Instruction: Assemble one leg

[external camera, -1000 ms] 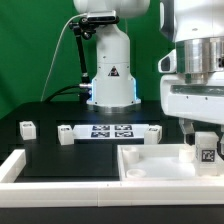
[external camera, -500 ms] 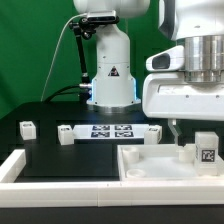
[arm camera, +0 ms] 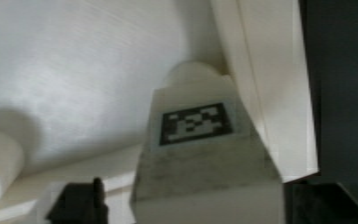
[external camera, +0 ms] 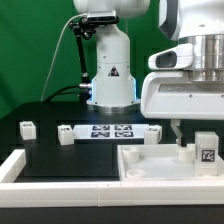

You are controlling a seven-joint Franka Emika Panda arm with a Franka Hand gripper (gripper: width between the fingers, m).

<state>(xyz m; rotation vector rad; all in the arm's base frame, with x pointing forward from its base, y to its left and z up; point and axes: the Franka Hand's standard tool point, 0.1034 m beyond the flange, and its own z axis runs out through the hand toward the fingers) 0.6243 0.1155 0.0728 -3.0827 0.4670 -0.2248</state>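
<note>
At the exterior view's right, the leg (external camera: 207, 148) is seen standing upright on the large flat white piece (external camera: 150, 160) on the black desk (external camera: 60, 160), with the end effector (external camera: 178, 128) raised just beside it, holding nothing. From the wrist view, the leg (arm camera: 202, 150) is framed between spread fingers (arm camera: 78, 200), untouched. It is judged light, rigid and smooth; its flat opposite sides, above the tag (arm camera: 197, 122), would be gripped.

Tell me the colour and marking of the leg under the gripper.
White, with a black-and-white square marker tag on its face. The leg shows best in the wrist view.
</note>
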